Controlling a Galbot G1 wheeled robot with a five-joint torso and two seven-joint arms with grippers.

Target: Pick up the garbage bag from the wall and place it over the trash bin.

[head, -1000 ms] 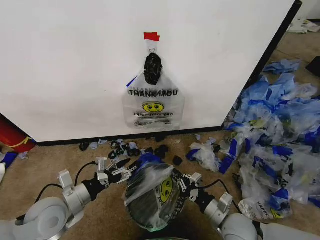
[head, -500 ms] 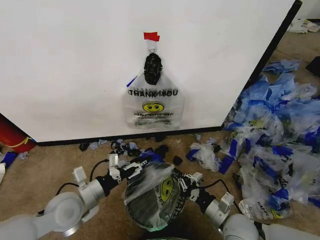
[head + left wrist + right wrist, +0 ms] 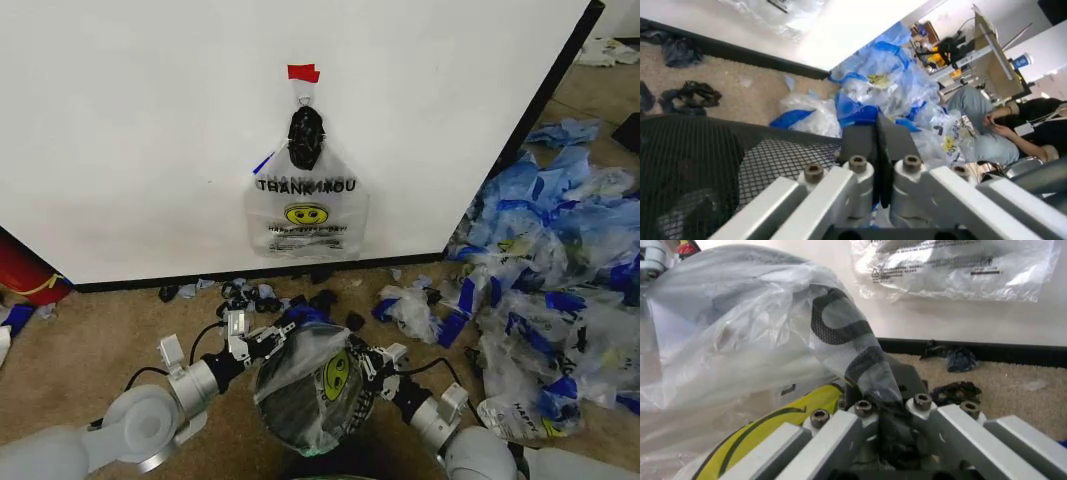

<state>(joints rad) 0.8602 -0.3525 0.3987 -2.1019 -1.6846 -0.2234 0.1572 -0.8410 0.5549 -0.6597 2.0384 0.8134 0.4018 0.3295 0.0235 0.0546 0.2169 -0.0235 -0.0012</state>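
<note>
A clear garbage bag (image 3: 318,375) with a yellow smiley face is lying draped across the top of the round black wire-mesh trash bin (image 3: 290,405), which is standing on the tan carpet (image 3: 110,325) near the foot of the white wall (image 3: 140,130). The left gripper (image 3: 268,338) is sitting at the bin's left rim with its two fingers pressed together; in the left wrist view the left gripper (image 3: 877,145) is showing its pads closed flat against each other above the mesh, with nothing visible between them. The right gripper (image 3: 362,368) is sitting at the bin's right rim, and in the right wrist view the right gripper (image 3: 888,405) is pinching a fold of the bag's clear film. A second "THANK YOU" bag (image 3: 306,210) is hanging on the wall from a black knot (image 3: 304,137) under red tape (image 3: 303,72). A big heap of clear-and-blue bags (image 3: 555,270) is lying on the carpet to the right.
</note>
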